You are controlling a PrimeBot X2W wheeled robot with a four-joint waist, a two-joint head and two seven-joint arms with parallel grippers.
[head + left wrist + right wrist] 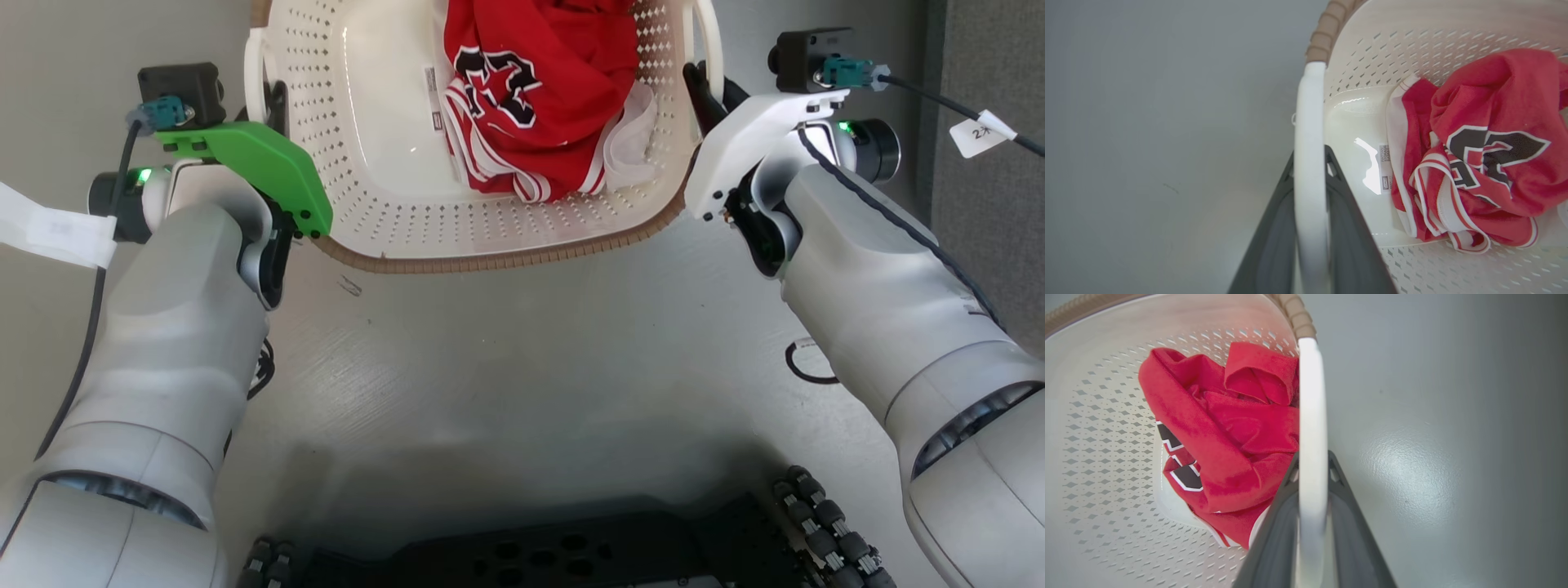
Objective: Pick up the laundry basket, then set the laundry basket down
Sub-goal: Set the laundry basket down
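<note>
1. Left gripper (1310,161): the two dark fingers straddle the white left handle (1310,114) of the laundry basket (490,260), one inside the loop and one outside. They are drawn narrow and clamped on the bar.
2. Right gripper (1312,461): it has the same narrow clamp on the right handle (1312,396).
3. Position: the laundry basket hangs between the two arms at far centre, above the grey floor (522,367). Whether its base is clear of the floor cannot be told.
4. Load: a red jersey (539,90) is heaped toward the right side, and the left half of the bottom is bare.
5. Slip risk: both handles look smooth and rounded, and each is gripped close to the fingertips. Spreading the arms or jerking them could likely slide a handle out of its grip.
6. Tilt risk: with the load off-centre, unequal arm heights would probably tip the basket, shifting or spilling the jersey.
7. Release risk: opening either grip before the base rests flat would likely drop one side.
</note>
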